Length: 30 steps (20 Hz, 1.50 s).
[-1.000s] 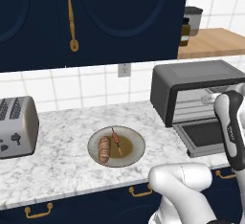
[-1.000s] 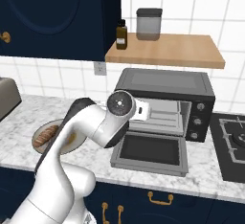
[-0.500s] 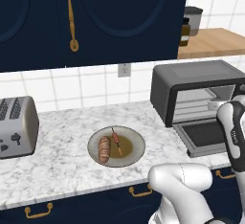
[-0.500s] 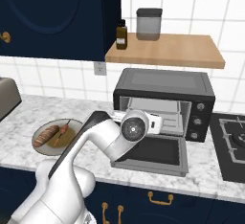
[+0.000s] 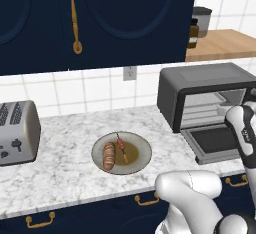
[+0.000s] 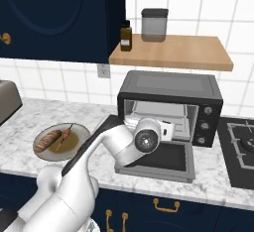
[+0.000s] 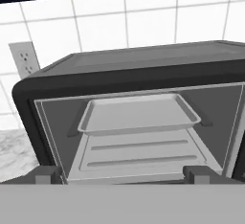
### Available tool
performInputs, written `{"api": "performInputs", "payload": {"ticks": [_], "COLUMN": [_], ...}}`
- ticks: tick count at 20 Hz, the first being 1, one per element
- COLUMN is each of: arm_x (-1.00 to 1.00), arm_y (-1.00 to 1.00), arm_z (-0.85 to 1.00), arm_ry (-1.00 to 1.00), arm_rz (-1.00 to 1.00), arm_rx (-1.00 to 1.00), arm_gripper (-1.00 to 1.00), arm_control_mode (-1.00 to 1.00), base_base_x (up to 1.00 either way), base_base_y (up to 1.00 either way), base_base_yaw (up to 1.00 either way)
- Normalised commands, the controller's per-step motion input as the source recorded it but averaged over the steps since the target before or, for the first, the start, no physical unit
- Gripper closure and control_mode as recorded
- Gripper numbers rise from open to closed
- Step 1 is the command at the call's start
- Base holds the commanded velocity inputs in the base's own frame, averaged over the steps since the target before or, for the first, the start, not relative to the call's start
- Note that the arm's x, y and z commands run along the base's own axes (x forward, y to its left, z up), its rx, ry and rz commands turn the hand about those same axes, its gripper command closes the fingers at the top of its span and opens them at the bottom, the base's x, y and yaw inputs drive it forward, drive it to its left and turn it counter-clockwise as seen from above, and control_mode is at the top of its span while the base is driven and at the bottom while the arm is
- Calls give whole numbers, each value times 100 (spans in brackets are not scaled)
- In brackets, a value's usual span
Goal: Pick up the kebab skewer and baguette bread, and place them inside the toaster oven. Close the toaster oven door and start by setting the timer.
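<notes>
The baguette bread (image 5: 108, 155) and the kebab skewer (image 5: 121, 149) lie side by side on a round plate (image 5: 141, 152) on the marble counter; the right base view shows the same bread (image 6: 48, 140) and skewer (image 6: 64, 137). To their right stands the dark grey toaster oven (image 5: 199, 92), its door (image 5: 216, 143) dropped flat. My gripper (image 6: 167, 130) hovers above that door (image 6: 161, 160), pointing into the oven's mouth. In the hand view my gripper (image 7: 123, 174) is open with nothing between its fingertips (image 7: 48, 174), facing a tray (image 7: 139, 113) inside the oven (image 7: 143, 70).
A silver two-slot toaster (image 5: 17, 133) stands at the counter's left. A wooden shelf (image 6: 171, 52) with a bottle (image 6: 126, 35) and a canister (image 6: 153, 25) hangs above the oven. A stove top (image 6: 240, 144) lies to its right. Dark cabinets (image 5: 95, 18) hang over the plate.
My arm has swung right and down, away from the plate side, to the front of the open oven. The gripper stayed open; the food has not moved.
</notes>
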Motion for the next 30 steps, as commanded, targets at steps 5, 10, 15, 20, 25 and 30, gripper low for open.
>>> {"api": "performInputs", "payload": {"ticks": [5, 10, 15, 20, 25, 30], "arm_x": [39, 32, 5, 39, 35, 6], "arm_y": [0, 0, 0, -11, -13, -26], "arm_z": [-1, -9, -52, -15, 0, 0], "arm_ry": [0, 0, -5, -9, -1, 0], "arm_rz": [0, 0, 0, 0, 0, 0], "arm_rx": [0, 0, -5, 0, 0, 0], "arm_gripper": [-100, -100, -100, -100, -100, -100], "arm_control_mode": [-100, -100, -100, -100, -100, -100], "base_base_x": [0, 0, 0, 0, 0, 0], "base_base_y": [0, 0, 0, 0, 0, 0], "base_base_yaw": [0, 0, 0, 0, 0, 0]}}
